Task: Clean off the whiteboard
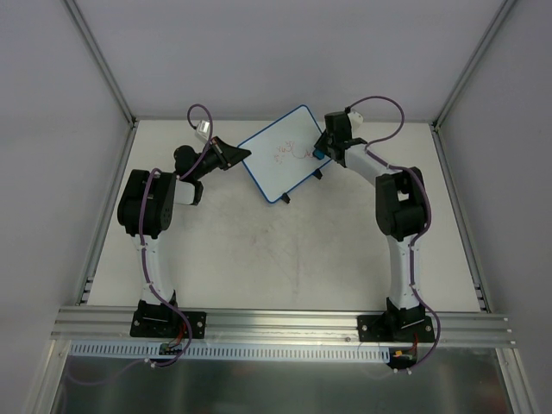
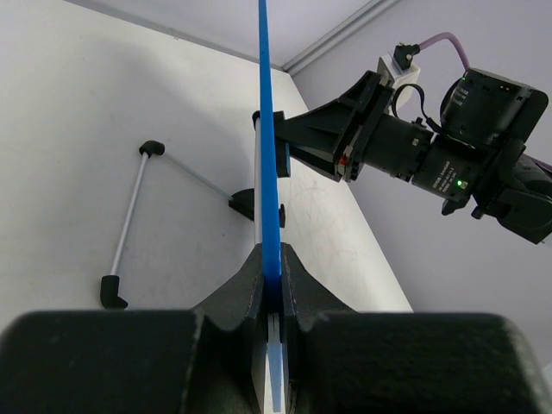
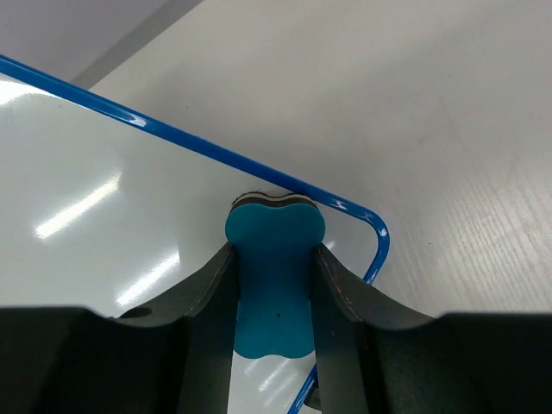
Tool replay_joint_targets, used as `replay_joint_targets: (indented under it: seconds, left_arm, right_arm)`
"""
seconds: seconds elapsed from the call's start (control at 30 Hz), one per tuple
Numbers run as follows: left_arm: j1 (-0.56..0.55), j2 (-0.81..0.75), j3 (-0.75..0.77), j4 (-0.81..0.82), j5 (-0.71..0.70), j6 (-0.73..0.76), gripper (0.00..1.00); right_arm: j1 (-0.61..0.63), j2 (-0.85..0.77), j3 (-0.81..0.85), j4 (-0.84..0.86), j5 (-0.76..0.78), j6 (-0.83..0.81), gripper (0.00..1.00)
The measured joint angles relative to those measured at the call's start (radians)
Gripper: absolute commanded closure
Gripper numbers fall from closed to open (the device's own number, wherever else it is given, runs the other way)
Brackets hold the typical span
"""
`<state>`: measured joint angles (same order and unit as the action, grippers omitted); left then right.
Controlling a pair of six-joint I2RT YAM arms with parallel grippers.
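Glossy blue-framed whiteboard (image 1: 280, 153), left end effector (image 2: 272, 263) clamping its thin edge, right end effector (image 3: 274, 250) gripping waisted teal eraser (image 3: 274, 293)

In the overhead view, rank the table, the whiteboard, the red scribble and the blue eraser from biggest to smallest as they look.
1. table
2. whiteboard
3. red scribble
4. blue eraser, last as seen, but the right tool hides most of it, so its place against the scribble is unsure.
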<state>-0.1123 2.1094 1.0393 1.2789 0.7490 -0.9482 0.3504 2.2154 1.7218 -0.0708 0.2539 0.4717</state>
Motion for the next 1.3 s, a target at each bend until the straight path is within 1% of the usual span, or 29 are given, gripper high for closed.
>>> replay_joint_targets:
  seconds: [0.23,0.43,0.73,1.1,1.3]
  left_arm:
    - [0.000,0.000,0.000,0.000,0.000,0.001,1.00]
    - [0.000,0.000,0.000,0.000,0.000,0.001,1.00]
    - [0.000,0.000,0.000,0.000,0.000,-0.001,1.00]
    - [0.001,0.000,0.000,-0.001,0.000,-0.002,1.00]
    - [0.002,0.000,0.000,-0.005,-0.002,-0.005,1.00]
  right_arm:
    - [0.013,-0.002,0.010,-0.026,0.024,-0.017,1.00]
    - [0.041,0.014,0.079,-0.053,0.002,-0.056,1.00]
    - [0.080,0.055,0.188,-0.023,-0.075,-0.131,1.00]
    - [0.187,0.058,0.222,0.059,-0.116,-0.249,1.00]
    - [0.203,0.066,0.238,0.070,-0.152,-0.291,1.00]
